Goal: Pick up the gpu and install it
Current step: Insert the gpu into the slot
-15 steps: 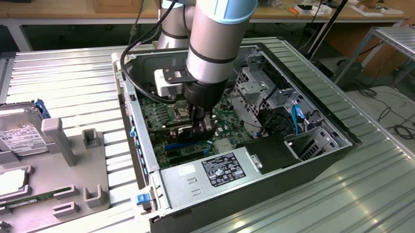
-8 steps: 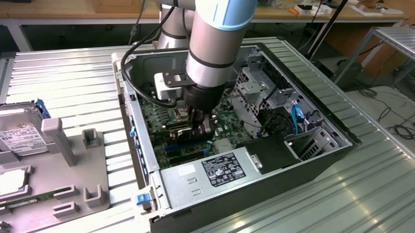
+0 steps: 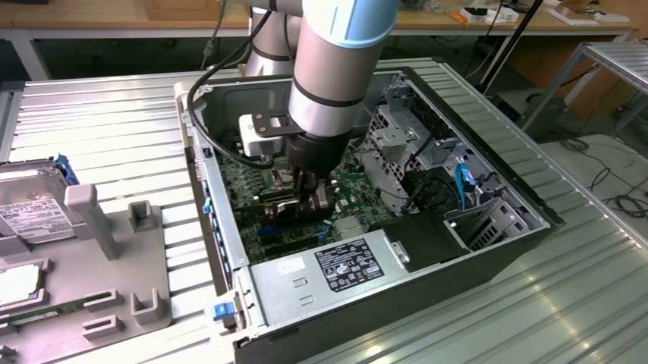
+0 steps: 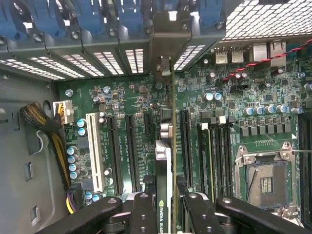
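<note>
One arm [image 3: 329,68] pointing down into case [image 3: 526,189] | jaws clamped on upright gpu [image 4: 164,158] | at motherboard slots [image 4: 129,151]

We count one computer case [image 3: 426,311], one gpu [image 4: 164,156], one power supply [image 3: 324,269], one hard drive [image 3: 30,208] at the exterior view's left, one CPU socket [image 4: 265,183], one white slot [image 4: 94,151].

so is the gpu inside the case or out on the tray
Inside, standing on edge: the gripper holds the gpu upright over the motherboard. Fully seated or not, cannot tell.
</note>
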You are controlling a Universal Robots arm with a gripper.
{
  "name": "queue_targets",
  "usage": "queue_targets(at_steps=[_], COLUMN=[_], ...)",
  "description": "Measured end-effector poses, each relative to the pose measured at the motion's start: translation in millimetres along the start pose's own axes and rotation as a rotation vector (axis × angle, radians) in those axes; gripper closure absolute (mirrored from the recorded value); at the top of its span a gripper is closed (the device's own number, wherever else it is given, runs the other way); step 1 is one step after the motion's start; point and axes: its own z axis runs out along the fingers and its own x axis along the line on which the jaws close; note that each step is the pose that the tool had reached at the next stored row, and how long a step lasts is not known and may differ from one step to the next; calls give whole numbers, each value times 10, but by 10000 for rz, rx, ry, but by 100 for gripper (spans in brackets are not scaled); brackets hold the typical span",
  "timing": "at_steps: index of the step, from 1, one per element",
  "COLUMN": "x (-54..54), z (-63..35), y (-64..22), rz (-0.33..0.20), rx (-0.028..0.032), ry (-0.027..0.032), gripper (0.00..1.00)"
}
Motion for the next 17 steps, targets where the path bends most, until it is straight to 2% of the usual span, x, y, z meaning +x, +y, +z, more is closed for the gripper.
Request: queue_targets(at_steps=[2,3,4,5,6,17], x=[1,0,-1,-1,-1,-1], z=[-1,-1,0,-1,-2,-1], y=[1,0,-13,-11,-10,-10], rz=[0,1,9,16,18,-105], rx=[-16,-60,-324,-417,-432,-435], ry=[3,7,25,35,38,42], gripper=[73,73,73,73,73,73])
